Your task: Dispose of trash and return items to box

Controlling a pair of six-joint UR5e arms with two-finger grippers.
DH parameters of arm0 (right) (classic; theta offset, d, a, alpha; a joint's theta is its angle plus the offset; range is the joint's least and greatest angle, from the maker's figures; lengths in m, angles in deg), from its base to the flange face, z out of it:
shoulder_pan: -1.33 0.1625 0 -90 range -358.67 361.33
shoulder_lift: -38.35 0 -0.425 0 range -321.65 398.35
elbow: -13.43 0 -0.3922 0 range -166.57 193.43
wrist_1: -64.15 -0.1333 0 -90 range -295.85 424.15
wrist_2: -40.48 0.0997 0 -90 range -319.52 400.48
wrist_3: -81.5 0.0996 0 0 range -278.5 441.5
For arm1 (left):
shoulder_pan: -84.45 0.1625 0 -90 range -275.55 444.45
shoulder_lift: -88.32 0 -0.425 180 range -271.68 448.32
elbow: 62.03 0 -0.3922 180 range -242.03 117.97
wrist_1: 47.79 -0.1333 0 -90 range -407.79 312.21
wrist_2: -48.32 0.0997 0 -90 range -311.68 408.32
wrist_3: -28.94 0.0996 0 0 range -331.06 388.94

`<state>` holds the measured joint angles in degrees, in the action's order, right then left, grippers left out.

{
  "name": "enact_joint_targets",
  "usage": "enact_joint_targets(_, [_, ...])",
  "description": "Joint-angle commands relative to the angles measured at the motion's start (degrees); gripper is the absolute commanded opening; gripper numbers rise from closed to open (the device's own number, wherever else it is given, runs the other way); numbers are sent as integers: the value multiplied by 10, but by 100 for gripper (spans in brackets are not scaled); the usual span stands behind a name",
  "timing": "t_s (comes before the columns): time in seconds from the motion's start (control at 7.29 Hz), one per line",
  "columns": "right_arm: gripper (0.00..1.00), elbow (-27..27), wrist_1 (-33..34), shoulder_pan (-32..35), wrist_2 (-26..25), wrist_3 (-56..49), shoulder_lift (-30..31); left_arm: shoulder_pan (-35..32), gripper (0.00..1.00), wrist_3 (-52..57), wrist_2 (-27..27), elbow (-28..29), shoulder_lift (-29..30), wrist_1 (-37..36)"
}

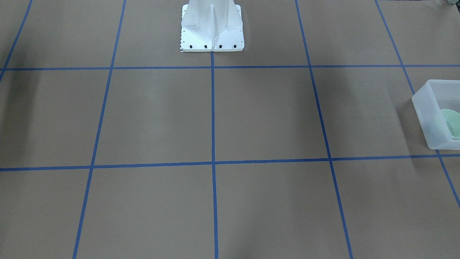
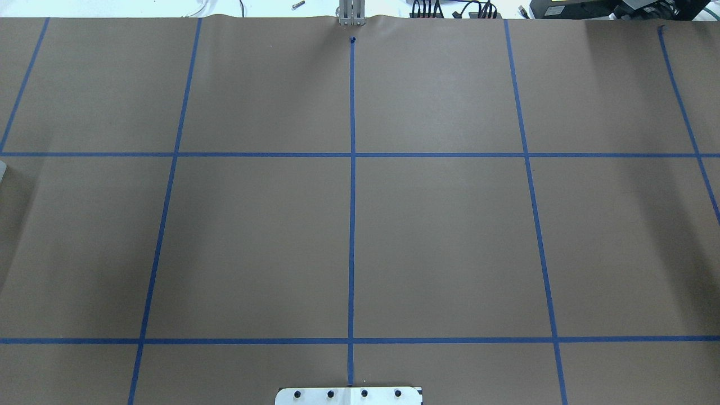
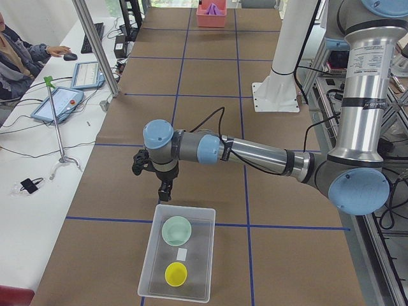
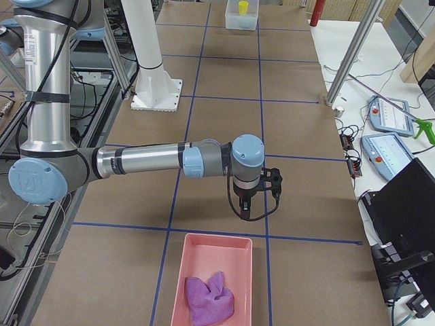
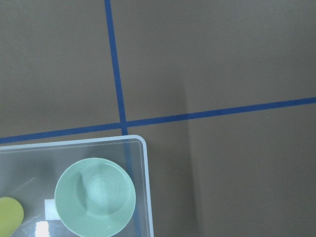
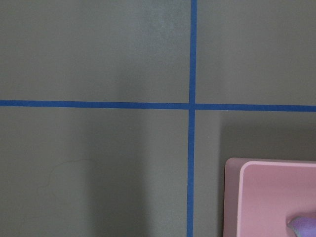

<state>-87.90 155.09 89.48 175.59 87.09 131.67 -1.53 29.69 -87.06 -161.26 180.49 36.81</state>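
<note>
The frosted white box [image 3: 148, 264] stands at the table's left end. In it lie the mint-green bowl [image 3: 176, 229] and a yellow cup [image 3: 176, 274]. The left wrist view looks down on the box corner [image 5: 144, 148], the bowl [image 5: 95, 196] and the cup's edge [image 5: 9, 215]. The front view shows the box [image 1: 426, 115] and part of the bowl [image 1: 452, 120]. My left gripper [image 3: 167, 191] hangs just beyond the box's far wall, above the table; I cannot tell if it is open. My right gripper [image 4: 248, 214] hangs before a pink tray; I cannot tell its state either.
A pink tray [image 4: 178, 285] with a crumpled purple cloth [image 4: 209, 297] stands at the table's right end; its corner shows in the right wrist view [image 6: 266, 197]. The white robot base [image 1: 212, 28] stands at the middle rear. A small white slip [image 3: 182, 254] lies in the box.
</note>
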Motion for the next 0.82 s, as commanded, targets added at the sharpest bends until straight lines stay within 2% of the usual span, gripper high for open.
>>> enact_joint_targets(0.0, [100,0,-1,-3,-4,1,-1,-2,98,2,2,10,-7,-2])
enact_joint_targets(0.69, [100,3,-3,-3,-7,0,-1,-11,98,2,3,1,-23,1])
